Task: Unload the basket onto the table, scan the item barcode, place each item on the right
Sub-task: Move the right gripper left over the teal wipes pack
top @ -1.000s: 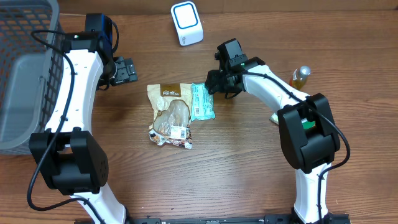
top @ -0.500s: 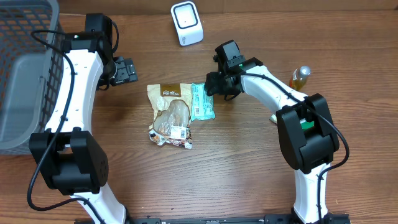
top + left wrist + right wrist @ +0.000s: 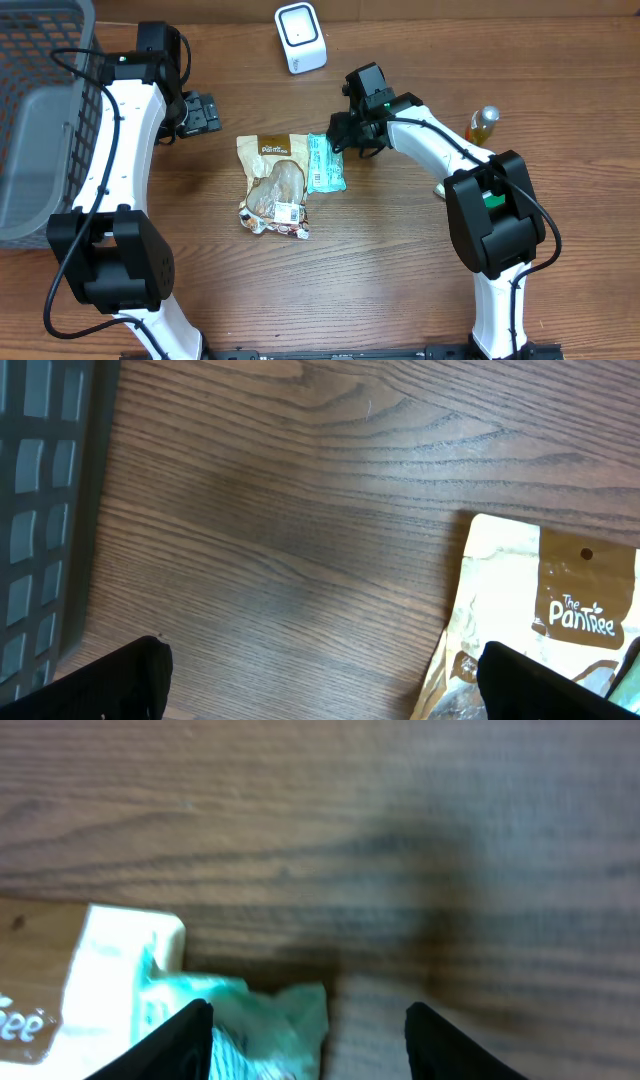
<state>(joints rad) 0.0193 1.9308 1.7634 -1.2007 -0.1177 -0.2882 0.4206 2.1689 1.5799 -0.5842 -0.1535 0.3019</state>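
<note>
Two items lie mid-table: a brown "Pantree" snack pouch and, against its right side, a small teal packet. The white scanner with a blue ring stands at the back. My right gripper hovers at the teal packet's upper right corner. In the right wrist view the gripper is open, and the packet's crumpled end lies beside the left finger. My left gripper is open left of the pouch. In its wrist view the gripper spans bare wood, and the pouch lies by its right finger.
A grey wire basket fills the far left, and its wall shows beside the left gripper. A small amber bottle stands at the right, behind the right arm. The table is brown wood.
My right gripper has edged slightly left toward the teal packet, its jaws a little wider. The left arm and both items have not moved.
</note>
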